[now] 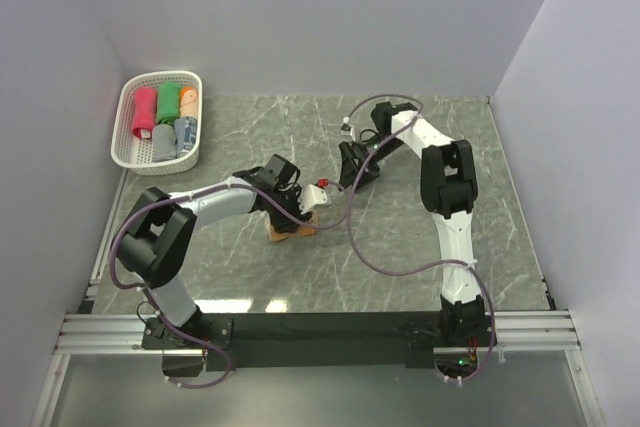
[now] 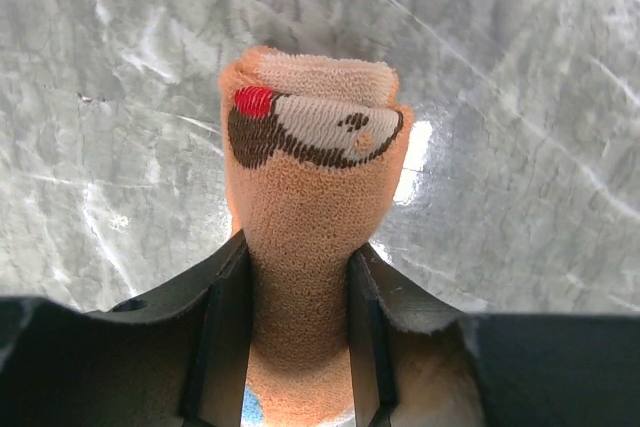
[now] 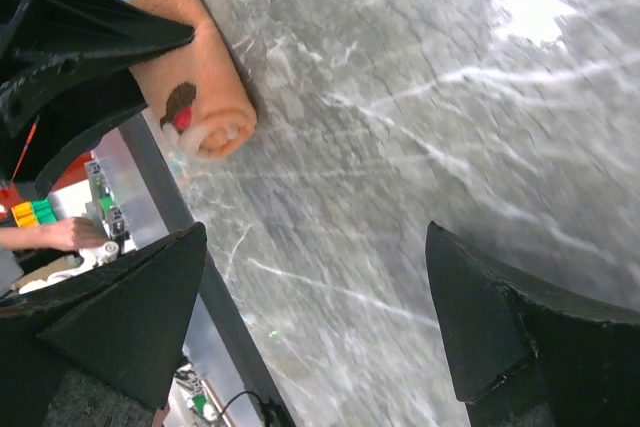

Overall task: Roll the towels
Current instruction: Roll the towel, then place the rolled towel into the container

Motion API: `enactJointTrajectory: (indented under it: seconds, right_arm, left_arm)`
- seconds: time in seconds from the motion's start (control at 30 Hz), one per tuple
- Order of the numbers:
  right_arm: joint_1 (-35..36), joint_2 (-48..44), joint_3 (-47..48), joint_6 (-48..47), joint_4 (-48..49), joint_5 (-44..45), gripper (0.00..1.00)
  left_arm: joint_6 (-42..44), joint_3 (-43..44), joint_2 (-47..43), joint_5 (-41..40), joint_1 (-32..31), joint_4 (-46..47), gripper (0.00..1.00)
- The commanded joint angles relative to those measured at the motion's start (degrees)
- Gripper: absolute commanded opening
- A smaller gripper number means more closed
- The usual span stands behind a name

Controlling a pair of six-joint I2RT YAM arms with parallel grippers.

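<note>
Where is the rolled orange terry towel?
The orange towel roll is mid-table in the top view, clamped in the left gripper, open right gripper just beyond.

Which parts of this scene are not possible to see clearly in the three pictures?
- Top view: orange towel mostly covered by the left gripper; its pattern is too small.
- Left wrist view: the towel's near end is cut off by the bottom edge; fingers hide its sides.
- Right wrist view: its blue-marked end is partly behind the left gripper.
- Top view: rolled towels in the basket are too small to count.
</note>
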Motion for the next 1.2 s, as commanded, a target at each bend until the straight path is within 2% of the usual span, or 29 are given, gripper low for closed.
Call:
enactJointTrajectory:
  seconds: [0.0,0.07,0.17,0.2,0.27,0.3,0.53,0.7,0.83,0.9,0.93,1.07,1.17]
  right_arm:
    - [-1.97,-3.38,1.28,-1.23,-2.03,0.96,0.96]
    - [-2.76,-3.38,1.81,-1.06,-2.21,1.05,0.97]
    - [-3.82,-3.55,1.9,-0.88,-2.12,1.22,0.97]
    - [-3.91,-3.55,1.9,-0.7,-2.12,1.4,0.97]
    - [-4.43,-3.73,1.73,-0.88,-2.21,1.49,0.98]
    - [-4.44,-3.9,1.55,-0.88,-2.21,1.75,0.98]
    - [-7.42,-7.41,-0.12,-0.18,-1.16,1.31,0.98]
    - [-9.88,-8.56,-0.47,0.61,-0.8,0.35,0.99]
    - [-11.38,-9.79,-1.79,1.14,-0.36,0.7,0.99]
    - [-11.9,-9.97,-2.23,1.23,-0.28,0.52,1.0]
    - [-12.43,-10.23,-2.75,1.4,-0.36,0.52,1.0]
    - [-13.4,-10.93,-4.34,1.85,0.69,0.7,1.0]
    - [-13.4,-11.37,-5.3,2.46,1.04,0.7,1.0]
  left_arm:
    - [-5.09,-4.05,6.9,-5.78,0.13,-7.48,0.4]
    - [-5.18,-4.58,7.6,-6.13,0.13,-7.22,0.41]
    - [-5.44,-4.49,8.22,-5.95,0.22,-7.48,0.34]
    - [-5.88,-4.06,8.57,-5.43,0.31,-7.92,0.22]
    - [-7.46,-2.31,8.57,-3.94,0.92,-9.5,0.11]
    - [-8.51,-1.51,7.88,-3.23,1.44,-9.77,0.01]
    - [-22.65,9.56,1.02,2.13,14.35,-13.1,0.01]
    - [-27.15,20.1,-0.83,4.23,21.21,-19.94,0.0]
    - [-31.62,30.02,0.48,6.35,31.56,-24.62,0.0]
    - [-33.56,36.79,2.23,3.39,35.18,-25.85,0.01]
    - [-34.96,39.34,3.2,2.41,39.38,-27.51,0.0]
    - [-34.89,53.39,9.09,-2.51,48.02,-31.03,0.0]
    - [-35.15,54.84,10.77,-10.24,51.72,-26.59,0.0]
